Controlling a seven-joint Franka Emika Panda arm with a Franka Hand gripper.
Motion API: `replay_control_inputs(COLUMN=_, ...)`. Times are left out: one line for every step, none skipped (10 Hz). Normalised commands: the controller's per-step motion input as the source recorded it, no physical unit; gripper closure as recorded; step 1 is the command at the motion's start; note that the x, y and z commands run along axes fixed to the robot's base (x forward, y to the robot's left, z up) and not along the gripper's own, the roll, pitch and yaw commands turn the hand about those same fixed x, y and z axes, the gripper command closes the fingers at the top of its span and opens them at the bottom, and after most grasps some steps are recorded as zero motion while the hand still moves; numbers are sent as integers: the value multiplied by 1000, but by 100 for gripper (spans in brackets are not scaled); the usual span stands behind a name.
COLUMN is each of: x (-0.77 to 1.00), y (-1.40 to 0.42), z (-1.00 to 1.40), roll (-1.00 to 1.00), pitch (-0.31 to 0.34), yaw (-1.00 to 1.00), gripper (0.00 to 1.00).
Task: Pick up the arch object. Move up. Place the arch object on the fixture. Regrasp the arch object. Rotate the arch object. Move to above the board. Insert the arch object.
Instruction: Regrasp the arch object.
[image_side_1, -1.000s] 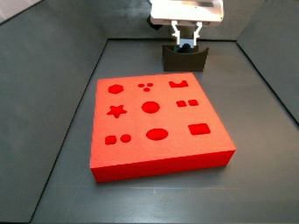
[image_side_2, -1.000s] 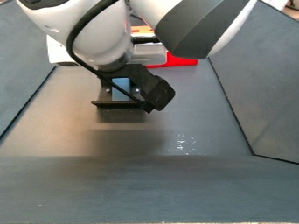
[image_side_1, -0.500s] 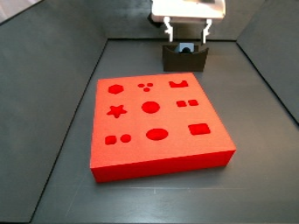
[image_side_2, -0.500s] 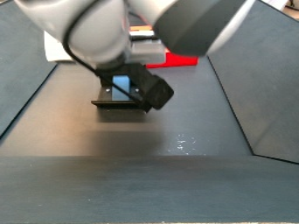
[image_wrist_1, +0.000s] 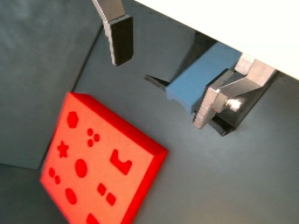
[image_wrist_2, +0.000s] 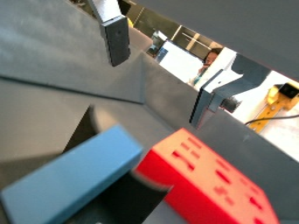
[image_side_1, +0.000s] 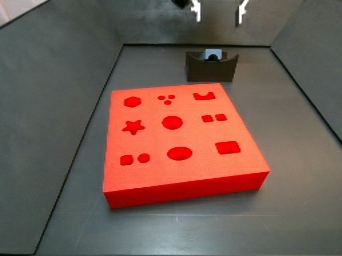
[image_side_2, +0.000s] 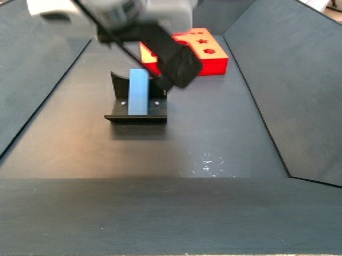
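Risen clear, the open hand (image_side_1: 218, 10) leaves the arch object (image_side_2: 139, 91) on the fixture (image_side_2: 135, 112).

The slate-blue arch object (image_side_2: 138, 92) rests on the dark fixture (image_side_2: 134, 113), beyond the red board (image_side_1: 177, 140), the open pincer (image_side_1: 219, 9) above.

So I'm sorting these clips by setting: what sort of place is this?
Probably a lab test rig for robot insertion tasks: a dark walled bin holds only a red board with shape cut-outs and a fixture with the arch object on it. The open gripper hangs above the fixture.
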Motion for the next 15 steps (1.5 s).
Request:
replay_control_inputs(x=-32, y=13, z=513, roll=39, pitch=45, yaw=-25, gripper=0)
replay_control_inputs(x=-28, y=13, z=191, roll=39, pitch=43, yaw=-26, gripper=0)
replay_control_inputs(x=-89, y=-760, z=590, roll=1000, pitch=56, yaw=20, gripper=0)
replay_control_inputs(x=-69, y=-720, z=502, roll=1000, pitch=53, yaw=20, gripper=0)
replay_control_inputs(x=-78, y=-636, z=430, roll=1000, pitch=47, yaw=20, gripper=0)
replay_control_inputs(x=-91, y=-420, z=186, roll=1000, pitch=36, yaw=19, gripper=0)
replay_control_inputs(x=-51, y=-192, z=67, roll=1000, pitch=33, yaw=18, gripper=0)
replay_control_inputs(x=-24, y=-73, z=56, roll=1000, pitch=36, yaw=18, gripper=0)
replay_control_inputs(x=-7, y=-50, z=30, roll=1000, pitch=38, yaw=18, gripper=0)
replay_control_inputs(x=-4, y=-50, z=7, roll=1000, pitch=35, yaw=18, gripper=0)
replay_control_inputs(x=-20, y=-33, z=13, roll=1000, pitch=30, yaw=19, gripper=0)
replay_control_inputs(x=-23, y=-28, z=12, roll=1000, pitch=25, yaw=20, gripper=0)
replay_control_inputs(x=-17, y=-26, z=-1, roll=1000, pitch=20, yaw=20, gripper=0)
replay_control_inputs(x=-14, y=-26, z=-6, roll=1000, pitch=16, yaw=21, gripper=0)
replay_control_inputs(x=-11, y=-21, z=0, roll=1000, pitch=12, yaw=22, gripper=0)
